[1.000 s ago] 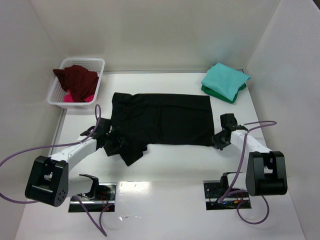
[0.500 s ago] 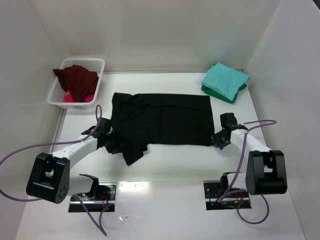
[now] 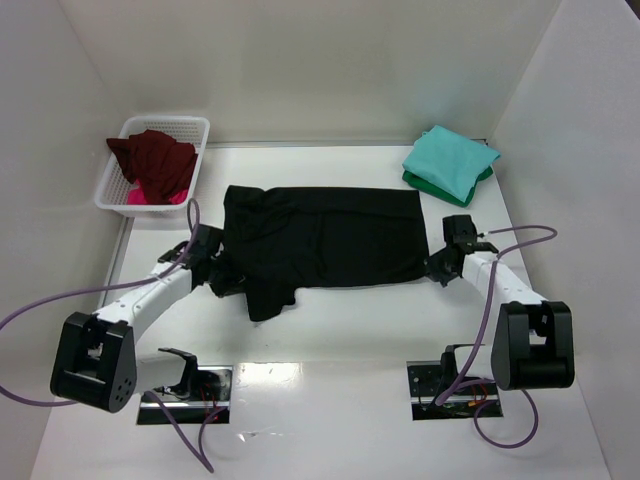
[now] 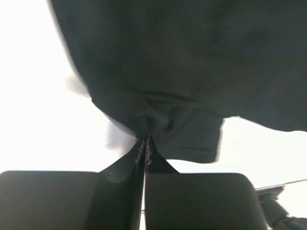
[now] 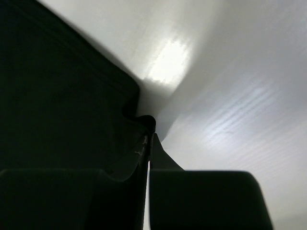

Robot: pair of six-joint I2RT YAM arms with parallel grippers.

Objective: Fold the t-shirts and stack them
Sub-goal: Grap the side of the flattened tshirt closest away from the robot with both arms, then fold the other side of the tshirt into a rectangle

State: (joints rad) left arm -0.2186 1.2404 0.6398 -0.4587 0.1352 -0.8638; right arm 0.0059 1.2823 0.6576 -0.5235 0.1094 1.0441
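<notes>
A large black t-shirt (image 3: 325, 238) lies spread across the middle of the table, one sleeve hanging toward the near edge. My left gripper (image 3: 226, 277) is shut on the shirt's near left edge; in the left wrist view the cloth (image 4: 158, 86) bunches into the closed tips (image 4: 146, 143). My right gripper (image 3: 437, 268) is shut on the near right corner, where black cloth (image 5: 62, 105) curls over the tips (image 5: 149, 134). A folded teal t-shirt (image 3: 450, 160) lies on a dark green one (image 3: 445, 190) at the back right. Maroon (image 3: 155, 160) and pink (image 3: 150, 197) shirts fill the basket.
The white lattice basket (image 3: 190, 128) stands at the back left corner. White walls close in the table on the left, back and right. Purple cables loop from both arms near the front edge.
Both grippers closed on the black t-shirt's near edge and moved slightly away from me. The shirt's near edge has been pulled a little; the hanging sleeve shifted.
</notes>
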